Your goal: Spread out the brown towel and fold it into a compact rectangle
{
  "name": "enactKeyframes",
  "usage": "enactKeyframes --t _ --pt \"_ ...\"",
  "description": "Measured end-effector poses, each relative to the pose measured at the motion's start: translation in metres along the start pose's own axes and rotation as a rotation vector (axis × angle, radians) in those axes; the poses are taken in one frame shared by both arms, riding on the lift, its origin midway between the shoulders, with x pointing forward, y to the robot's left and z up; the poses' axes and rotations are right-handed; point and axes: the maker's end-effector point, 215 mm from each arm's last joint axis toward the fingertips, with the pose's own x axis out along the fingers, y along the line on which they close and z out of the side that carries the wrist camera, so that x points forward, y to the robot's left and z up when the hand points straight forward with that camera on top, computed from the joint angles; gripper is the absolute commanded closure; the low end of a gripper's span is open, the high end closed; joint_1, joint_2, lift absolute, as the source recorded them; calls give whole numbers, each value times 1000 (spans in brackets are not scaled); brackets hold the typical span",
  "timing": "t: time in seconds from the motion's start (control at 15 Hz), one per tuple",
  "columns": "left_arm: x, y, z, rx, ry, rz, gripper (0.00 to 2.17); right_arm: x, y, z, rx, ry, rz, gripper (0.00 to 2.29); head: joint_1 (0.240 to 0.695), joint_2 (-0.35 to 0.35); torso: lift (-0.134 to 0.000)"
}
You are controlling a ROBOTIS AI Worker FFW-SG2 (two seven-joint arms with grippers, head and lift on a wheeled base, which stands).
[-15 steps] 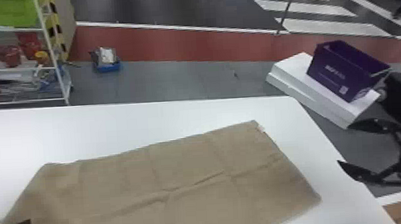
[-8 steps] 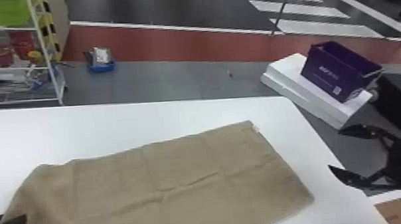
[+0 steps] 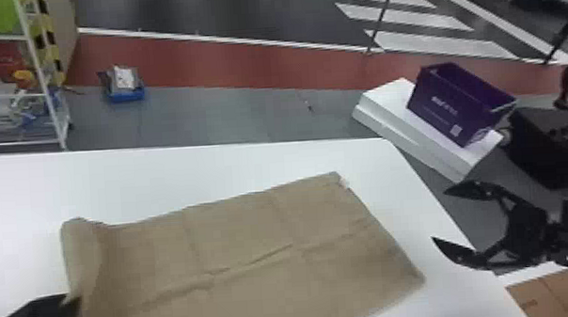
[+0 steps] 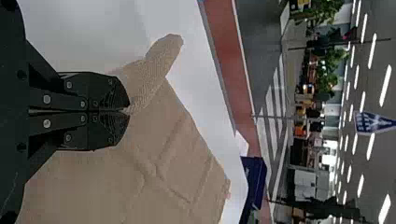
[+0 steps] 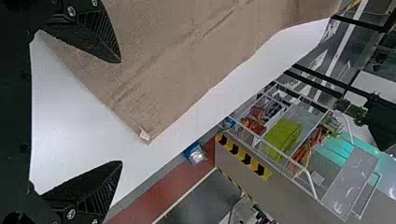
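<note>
Where the white table (image 3: 157,177) spreads, brown towel (image 3: 246,247): mostly flat upon it, its left end lifted and curled.
Handling: probably light, soft and limp, with enough grip not to slide away; nothing fragile. The creases (image 3: 251,262) across its middle may need smoothing before a fold.
Hold: best at the edges near the corners, one gripper at each end, so the cloth does not sag between.
White rack (image 3: 41,76): beyond the table on the left, likely no hindrance.
Purple box (image 3: 454,103): off the table's right side, on white slabs (image 3: 403,125); out of the towel's way.
Right gripper (image 3: 439,214): fingers spread, empty, beside the towel's right end.
Left gripper (image 4: 127,111): fingers pressed together, pinching the towel's lifted end.
White tag (image 5: 144,134): at a far corner, a handy landmark for lining up edges.
</note>
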Motion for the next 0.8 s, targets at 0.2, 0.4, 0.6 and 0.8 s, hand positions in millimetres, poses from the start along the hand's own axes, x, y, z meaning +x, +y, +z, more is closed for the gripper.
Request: enactKeyframes --t 0.2,0.4,0.6,0.8 --pt "16 -39 -17 33 93 -82 -2 3 6 -2 -8 0 12 124 695 -350 -124" --pt "16 -46 -38 36 177 -104 26 5 10 -4 -11 -1 18 124 695 -350 -124" --pt "10 -37 -32 44 171 -75 29 10 14 -4 -15 -4 27 124 695 -350 -124" --pt "0 -26 -14 37 135 -29 33 12 18 -10 -22 4 32 127 695 -350 -124"
